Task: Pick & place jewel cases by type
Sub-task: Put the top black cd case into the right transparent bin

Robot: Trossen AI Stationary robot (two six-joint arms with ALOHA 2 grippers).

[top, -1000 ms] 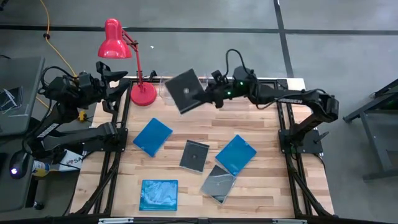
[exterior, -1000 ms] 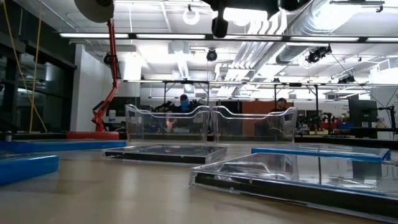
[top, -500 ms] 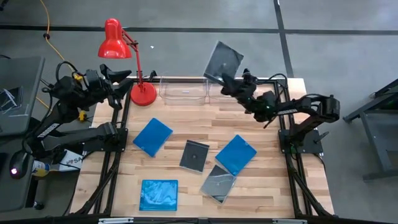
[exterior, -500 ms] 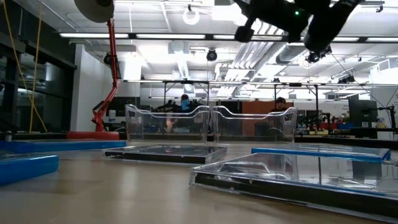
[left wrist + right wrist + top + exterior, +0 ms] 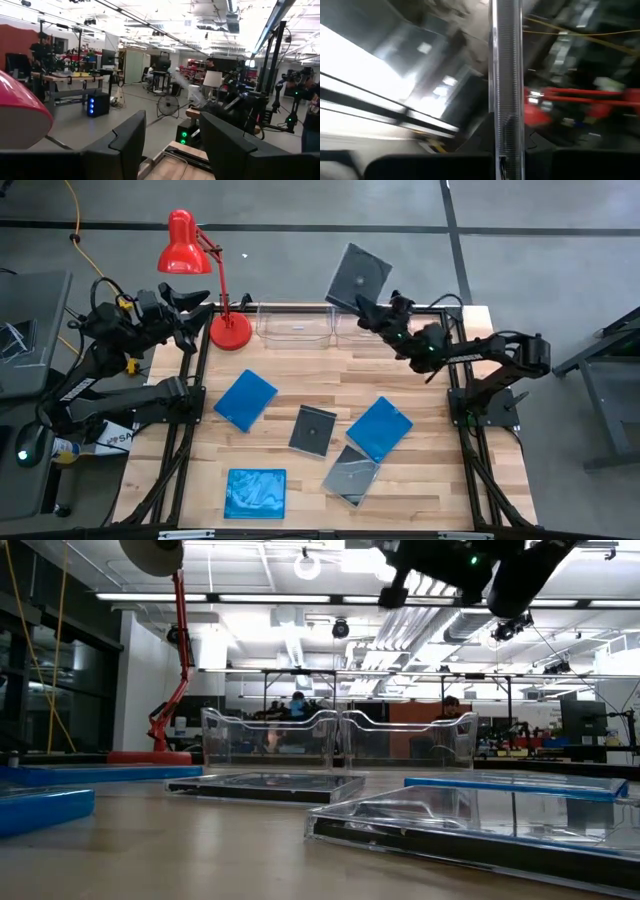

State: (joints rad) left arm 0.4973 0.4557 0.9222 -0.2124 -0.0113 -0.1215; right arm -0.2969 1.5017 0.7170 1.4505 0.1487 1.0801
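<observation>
Six jewel cases are in view. One dark grey case [image 5: 358, 277] is held aloft over the far edge of the counter [image 5: 440, 480], above and just behind the two clear bins [image 5: 296, 324], tilted with one corner downward. The right tool [image 5: 368, 308] is clamped on that lower corner; in the right wrist view the case [image 5: 506, 75] runs edge-on straight out from between the tool's fingers.

Handling judgement: the case is thin, stiff, light and smooth-faced, so it is likely to slip or pivot in a corner grip, and the brittle plastic could crack if dropped or squeezed hard. An edge or corner pinch across the thickness is the only practical hold.

Five cases lie flat on the counter: three blue [image 5: 246, 399] [image 5: 380, 428] [image 5: 255, 492] and two dark grey [image 5: 313, 430] [image 5: 351, 474], the last touching the nearby blue one.

The left tool [image 5: 192, 313] waits with fingers apart and empty at the far left corner, beside the red lamp [image 5: 195, 250].
</observation>
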